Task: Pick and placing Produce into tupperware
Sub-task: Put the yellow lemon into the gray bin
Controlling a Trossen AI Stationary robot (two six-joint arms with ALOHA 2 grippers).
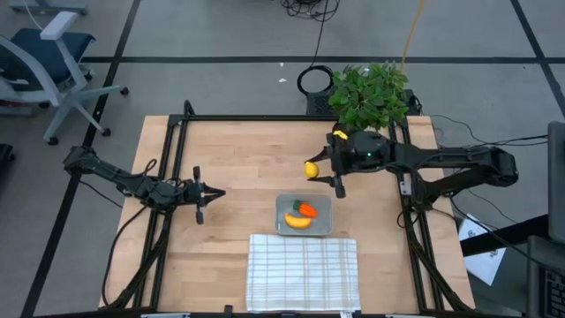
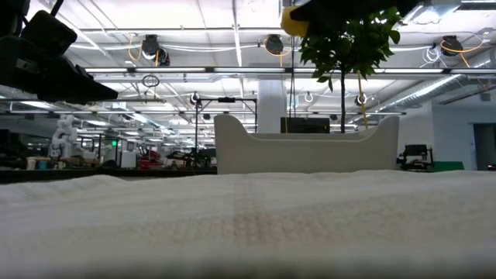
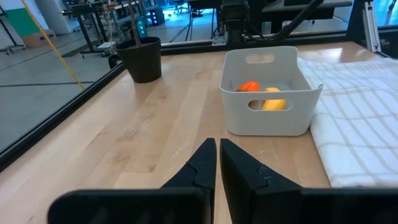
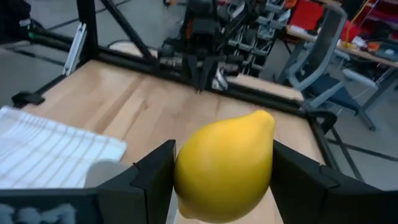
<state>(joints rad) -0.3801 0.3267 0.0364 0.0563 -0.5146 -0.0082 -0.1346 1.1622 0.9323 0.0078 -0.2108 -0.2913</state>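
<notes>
The right gripper (image 1: 323, 172) is holding the yellow lemon (image 1: 311, 169) between its two fingers. In the right wrist view, the lemon (image 4: 224, 165) is sitting snug between the two dark fingers (image 4: 152, 174), and they are touching it on both sides. The gripper is up in the air over the wooden table (image 1: 238, 168), near the tub's back right corner but not over it yet. In the low view the lemon (image 2: 292, 21) is showing high up, close to the plant's leaves.

The tub (image 1: 305, 215) is sitting on the table, just behind the white cloth with grid lines (image 1: 303, 272). The orange carrot (image 1: 306, 210) and the yellow banana (image 1: 298, 222) are lying inside the tub, side by side. In the left wrist view they are peeking through the tub's handle hole, the carrot (image 3: 249, 87) beside the banana (image 3: 273, 99).

The left gripper (image 1: 205, 195) is waiting over the left part of the table, well apart from the tub. Its fingers (image 3: 202, 165) are squeezed almost together and are holding nothing.

The leafy green plant (image 1: 371, 93) is standing at the back of the table, right behind the right arm. Its dark pot (image 3: 142, 59) is showing in the left wrist view.
</notes>
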